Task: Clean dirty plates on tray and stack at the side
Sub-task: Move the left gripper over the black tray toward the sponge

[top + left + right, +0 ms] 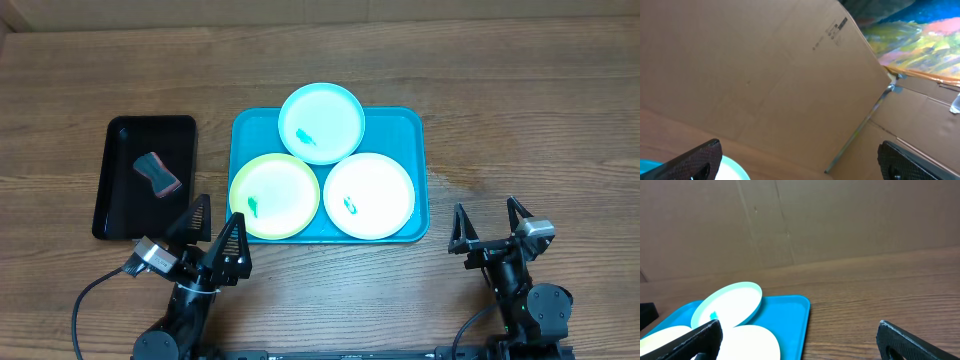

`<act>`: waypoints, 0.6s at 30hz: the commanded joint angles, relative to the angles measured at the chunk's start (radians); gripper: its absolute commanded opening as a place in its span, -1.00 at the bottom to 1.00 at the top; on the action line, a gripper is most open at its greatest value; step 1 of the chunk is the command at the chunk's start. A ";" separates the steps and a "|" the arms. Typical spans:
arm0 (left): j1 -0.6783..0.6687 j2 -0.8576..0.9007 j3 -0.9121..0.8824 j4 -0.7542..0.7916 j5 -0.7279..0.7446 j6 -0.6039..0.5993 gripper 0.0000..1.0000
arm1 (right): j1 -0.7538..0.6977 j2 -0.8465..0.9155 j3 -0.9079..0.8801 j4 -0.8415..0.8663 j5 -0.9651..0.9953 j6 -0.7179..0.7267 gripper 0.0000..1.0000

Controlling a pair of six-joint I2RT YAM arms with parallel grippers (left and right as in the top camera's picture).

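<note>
The turquoise tray point(396, 130) sat in the middle of the wooden table point(530, 110), with all three plates on it. The light blue plate point(321, 123) was at the far side, hanging over the tray's back rim. From the right wrist view it stood tilted, its far edge propped on the tray's back rim. The yellow-green rimmed plate point(274, 196) lay at the near left and the white plate point(368, 195) at the near right, the two just beside each other. Each one carried a small teal smudge: on the blue point(303, 136), on the yellow-green point(252, 207) and on the white point(350, 205).

To the left of the tray, apart from it, was a smaller black tray point(118, 215) holding a dark block point(157, 174) with a reddish side. It looked like a sponge, though I could not be sure from above.

The left gripper point(223, 207) hung near the yellow-green plate's near-left edge, its fingers spread wide and holding nothing. Its wrist camera looked mostly at a cardboard wall point(765, 75). The right gripper point(486, 204) was off to the right of the tray, clear of it, with its fingers likewise parted and empty.
</note>
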 commanded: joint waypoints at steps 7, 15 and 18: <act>0.005 0.145 0.307 -0.204 -0.060 0.384 1.00 | -0.004 -0.012 -0.011 0.005 0.010 -0.003 1.00; 0.005 0.629 0.759 -0.492 -0.292 0.557 1.00 | -0.004 -0.012 -0.011 0.004 0.010 -0.003 1.00; 0.005 0.852 0.996 -0.710 -0.401 0.600 1.00 | -0.004 -0.012 -0.011 0.004 0.010 -0.003 1.00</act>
